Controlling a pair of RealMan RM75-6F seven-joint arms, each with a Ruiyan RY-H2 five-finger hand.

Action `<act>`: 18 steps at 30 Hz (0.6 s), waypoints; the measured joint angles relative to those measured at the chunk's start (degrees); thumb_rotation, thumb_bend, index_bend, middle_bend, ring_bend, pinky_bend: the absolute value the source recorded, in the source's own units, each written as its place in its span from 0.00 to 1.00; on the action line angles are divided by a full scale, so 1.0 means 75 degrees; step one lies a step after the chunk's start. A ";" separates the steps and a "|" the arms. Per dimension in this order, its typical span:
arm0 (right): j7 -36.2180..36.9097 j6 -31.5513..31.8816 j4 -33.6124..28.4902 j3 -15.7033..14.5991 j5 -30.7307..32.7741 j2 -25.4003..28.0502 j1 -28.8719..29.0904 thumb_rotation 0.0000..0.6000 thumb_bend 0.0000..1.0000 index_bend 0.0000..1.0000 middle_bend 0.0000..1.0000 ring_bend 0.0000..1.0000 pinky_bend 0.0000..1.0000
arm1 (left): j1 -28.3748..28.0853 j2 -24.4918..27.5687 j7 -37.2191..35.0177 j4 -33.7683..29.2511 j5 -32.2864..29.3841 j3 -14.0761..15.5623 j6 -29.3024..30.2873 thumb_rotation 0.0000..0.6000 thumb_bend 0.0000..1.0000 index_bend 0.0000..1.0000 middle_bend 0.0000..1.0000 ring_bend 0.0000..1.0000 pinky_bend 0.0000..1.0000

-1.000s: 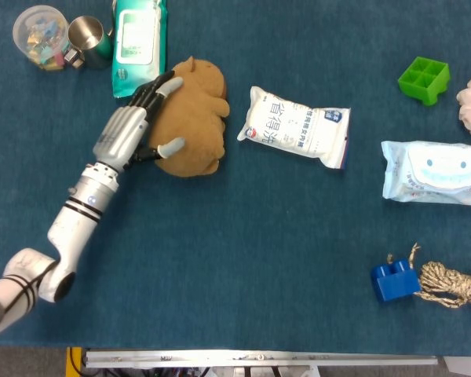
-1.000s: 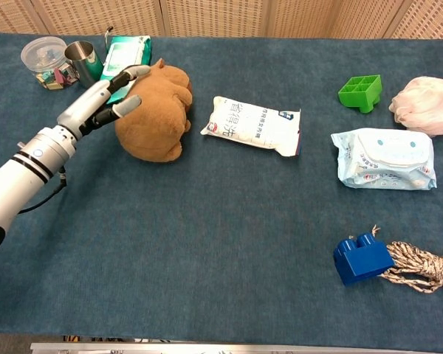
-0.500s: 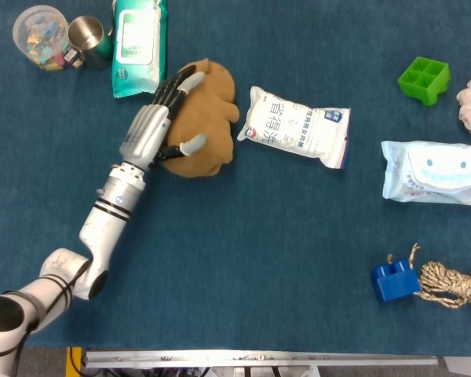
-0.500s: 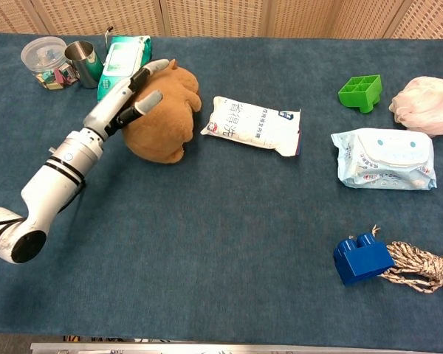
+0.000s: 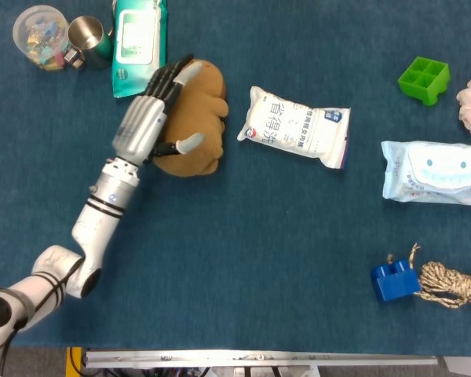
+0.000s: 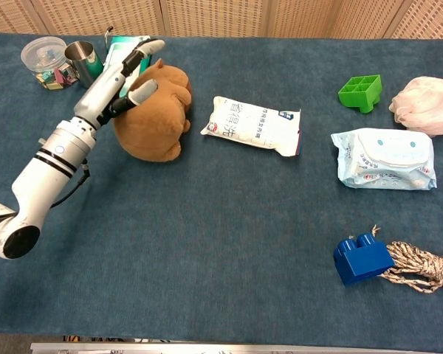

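The left hand (image 5: 151, 118) lies over the left side of a brown, rounded plush toy animal (image 5: 198, 118) with a soft, fuzzy surface. It sits in the far-left part of the blue cloth-covered table (image 5: 243, 259). The fingers (image 5: 171, 77) stretch along the toy's far-left edge, and the thumb lies over its middle. From the chest view the fingers look spread and only lightly curved, so it seems to be resting on the toy rather than clasping it, though I cannot tell for certain.

Just far-left of the toy lies a teal wet-wipes pack (image 5: 138, 41), with a small metal cup (image 5: 86, 37) and a clear plastic jar of coloured bits (image 5: 41, 35) further left. Just right of the toy is a white printed pack of disposable underwear.
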 measured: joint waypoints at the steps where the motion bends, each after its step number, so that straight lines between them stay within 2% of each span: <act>1: 0.0018 0.0002 0.0008 -0.0001 -0.0015 0.0003 0.0000 1.00 0.02 0.27 0.30 0.22 0.31 | 0.0050 0.0028 0.0062 -0.0007 -0.0007 0.0027 0.0009 0.15 0.02 0.00 0.00 0.00 0.00; 8: 0.0054 -0.0011 0.0002 -0.0003 -0.0020 0.0050 -0.0004 1.00 0.02 0.27 0.30 0.22 0.31 | 0.0325 0.0006 0.0066 0.0130 -0.0239 0.0086 -0.0108 0.15 0.02 0.00 0.00 0.00 0.00; 18: 0.0081 0.0045 -0.0019 -0.0027 0.0016 0.0105 -0.0084 1.00 0.02 0.27 0.30 0.22 0.31 | 0.0402 -0.0400 -0.0286 0.0369 -0.0463 0.0060 -0.0469 0.15 0.02 0.00 0.00 0.00 0.00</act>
